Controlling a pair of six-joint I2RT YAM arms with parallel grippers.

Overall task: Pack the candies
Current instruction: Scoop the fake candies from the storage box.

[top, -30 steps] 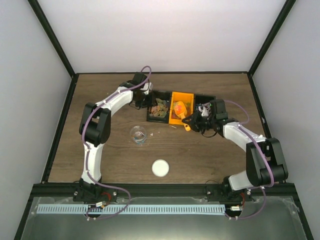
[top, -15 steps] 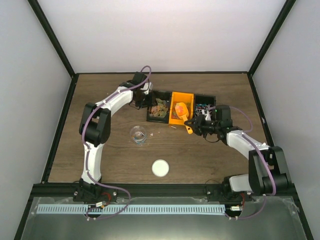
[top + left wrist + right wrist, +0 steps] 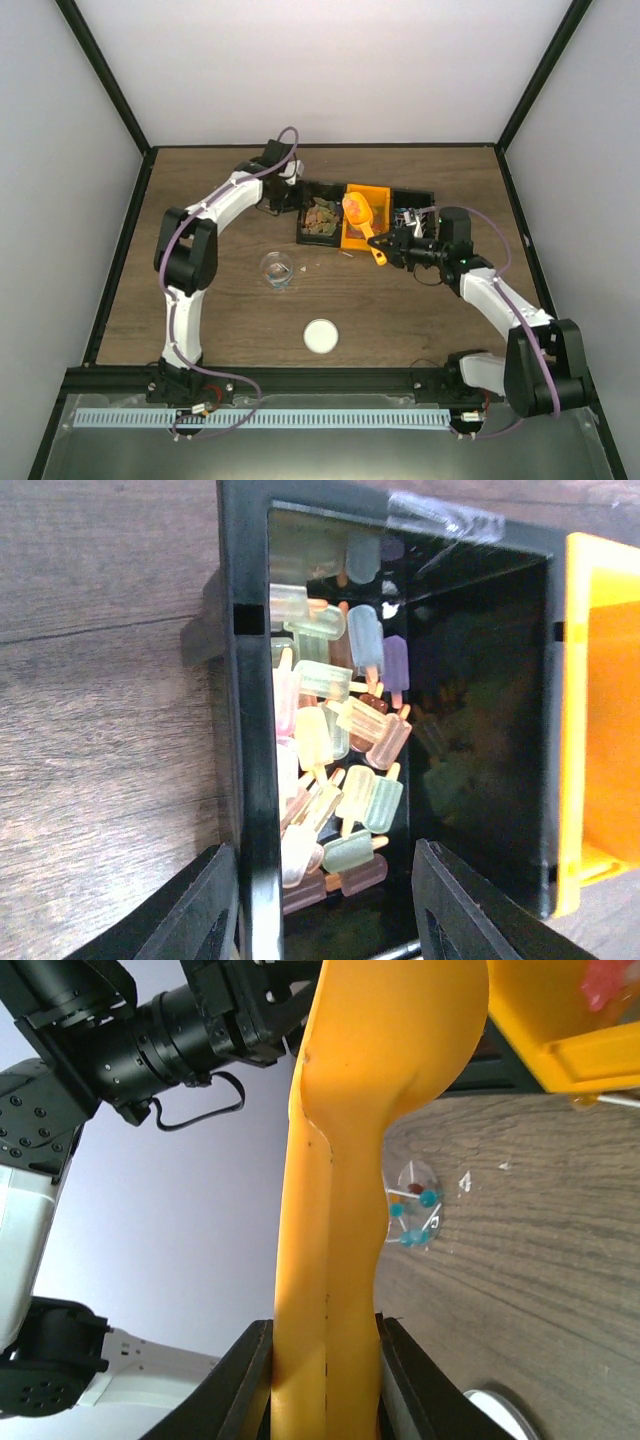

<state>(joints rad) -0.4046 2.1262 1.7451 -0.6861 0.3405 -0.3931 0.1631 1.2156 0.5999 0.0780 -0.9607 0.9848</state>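
Right hand (image 3: 325,1380) clamped on orange scoop (image 3: 370,1110), left hand (image 3: 328,915) wide astride black bin (image 3: 250,680) wall; candies (image 3: 330,750) pastel, ice-lolly shaped

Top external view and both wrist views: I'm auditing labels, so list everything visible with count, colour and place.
Table: one, brown wood.
Left black bin: one, far centre.
Popsicle candies: many, pastel, inside left black bin.
Orange bin: one, middle of row.
Right black bin: one, right end of row.
Orange scoop: one, head over orange bin.
Clear cup: one, few blue and red sweets inside, mid-table.
White lid: one, near side.
Left gripper: black, open, astride left black bin's wall.
Right gripper: black, shut on scoop handle.
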